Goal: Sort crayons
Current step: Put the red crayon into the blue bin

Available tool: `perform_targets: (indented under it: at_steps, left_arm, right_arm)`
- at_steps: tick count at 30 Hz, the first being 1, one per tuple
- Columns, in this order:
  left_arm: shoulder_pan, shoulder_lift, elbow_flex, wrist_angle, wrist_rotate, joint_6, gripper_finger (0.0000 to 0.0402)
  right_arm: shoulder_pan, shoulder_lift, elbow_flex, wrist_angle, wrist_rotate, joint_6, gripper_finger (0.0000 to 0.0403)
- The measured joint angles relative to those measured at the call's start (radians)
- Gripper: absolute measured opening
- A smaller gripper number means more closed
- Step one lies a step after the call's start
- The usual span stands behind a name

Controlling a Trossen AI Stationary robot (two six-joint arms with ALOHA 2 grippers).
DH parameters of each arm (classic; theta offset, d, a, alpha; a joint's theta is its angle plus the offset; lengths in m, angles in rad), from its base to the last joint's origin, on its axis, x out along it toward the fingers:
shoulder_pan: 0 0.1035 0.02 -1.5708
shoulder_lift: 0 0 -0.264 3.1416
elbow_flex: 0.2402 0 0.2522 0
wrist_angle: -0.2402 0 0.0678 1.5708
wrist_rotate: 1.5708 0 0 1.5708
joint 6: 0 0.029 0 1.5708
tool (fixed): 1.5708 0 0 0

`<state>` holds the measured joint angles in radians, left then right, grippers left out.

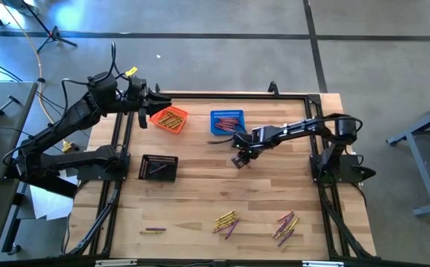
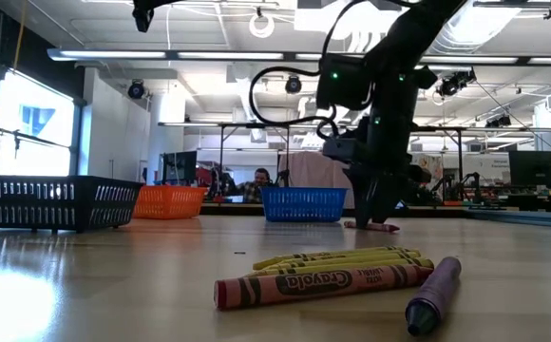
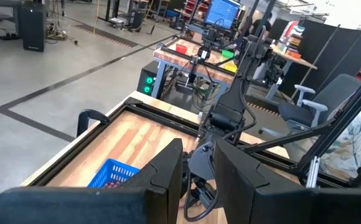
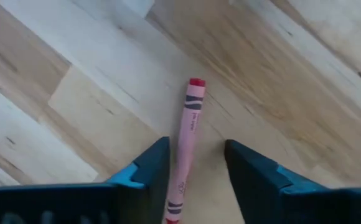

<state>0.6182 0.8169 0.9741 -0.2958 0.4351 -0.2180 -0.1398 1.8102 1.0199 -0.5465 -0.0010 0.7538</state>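
A: What lies nearest on the wooden table?

B: Loose crayons at the near edge: yellow ones, a red one and a purple one lying together in the low view. From above there are three scattered groups along that edge.

A: And past them?

B: A black mesh basket toward the left side. Farther back, an orange basket with yellow crayons in it and a blue basket with red ones. Beyond the table is a grey concrete floor, workbenches, monitors, and a person seated far off.

A: What about the right gripper?

B: It is down at the table, just in front of the blue basket. Its fingers stand apart on either side of a single red crayon lying flat on the wood. The gap is a bit wider than the crayon; I see no pad pressing it.

A: The left gripper?

B: It is raised over the back left, beside the orange basket. A narrow gap shows between its fingers, with nothing in it.
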Motion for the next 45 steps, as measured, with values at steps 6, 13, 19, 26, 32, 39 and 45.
perform_targets:
  at_steps: [6, 13, 19, 26, 32, 39, 45]
  left_arm:
    - [0.000, 0.000, 0.000, 0.000, 0.000, 0.011, 0.0081]
    - [0.000, 0.000, 0.000, 0.000, 0.000, 0.011, 0.0081]
    - [0.000, 0.000, 0.000, 0.000, 0.000, 0.010, 0.0081]
    - [0.000, 0.000, 0.000, 0.000, -0.001, -0.014, 0.0081]
    - [0.000, 0.004, 0.000, 0.002, -0.004, -0.016, 0.0081]
    - [0.000, 0.004, 0.000, 0.003, -0.004, -0.048, 0.0081]
    - [0.000, 0.004, 0.000, 0.005, -0.004, -0.051, 0.0081]
  right_arm:
    - [-0.001, 0.002, -0.002, 0.007, -0.001, -0.002, 0.0047]
    - [-0.001, 0.006, 0.025, -0.013, -0.025, 0.006, 0.0022]
    - [0.002, 0.001, 0.138, -0.064, -0.052, -0.081, 0.0010]
    - [-0.011, -0.003, 0.318, -0.076, 0.024, -0.284, 0.0018]
    - [-0.068, -0.005, 0.431, 0.000, 0.294, -0.556, 0.0022]
    - [-0.174, 0.004, 0.392, 0.160, 0.182, -0.742, 0.0019]
    - [-0.248, 0.012, 0.338, 0.160, 0.147, -0.781, 0.0019]
